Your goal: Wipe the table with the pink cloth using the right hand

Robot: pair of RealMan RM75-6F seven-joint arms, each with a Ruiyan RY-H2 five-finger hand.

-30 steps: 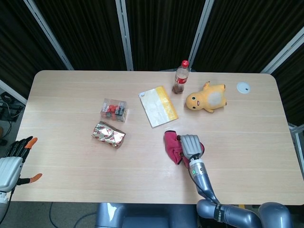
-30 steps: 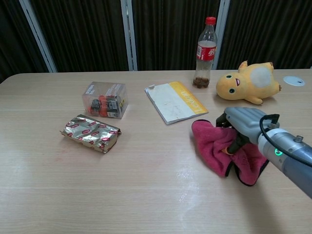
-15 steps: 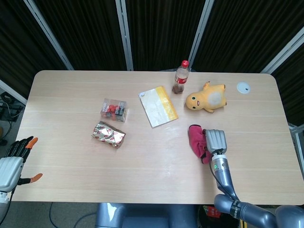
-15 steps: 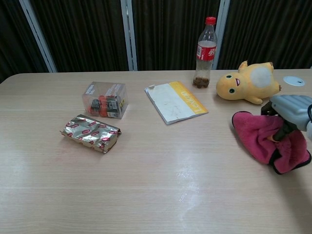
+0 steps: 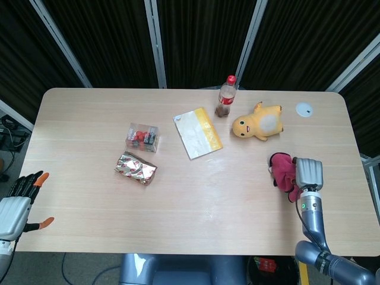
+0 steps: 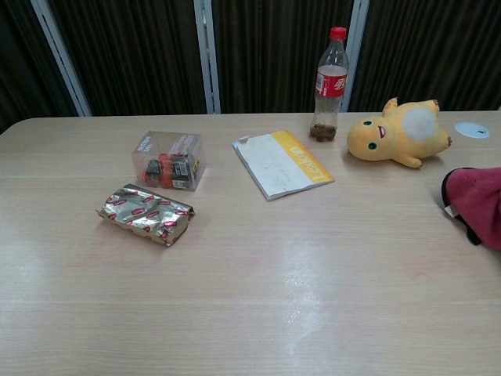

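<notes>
The pink cloth lies bunched on the right part of the table, below the yellow plush toy; in the chest view only its left part shows at the right frame edge. My right hand presses on the cloth's right side, fingers curled over it. That hand is out of the chest view's frame. My left hand hangs off the table's front left corner, fingers apart, holding nothing.
A yellow plush toy and a cola bottle stand behind the cloth. A yellow-edged booklet, a clear box of batteries and a gold foil packet lie left of centre. A white disc sits far right.
My right hand has dragged the pink cloth across the table from near the middle to the right, and it has left the chest view. The left hand has stayed put.
</notes>
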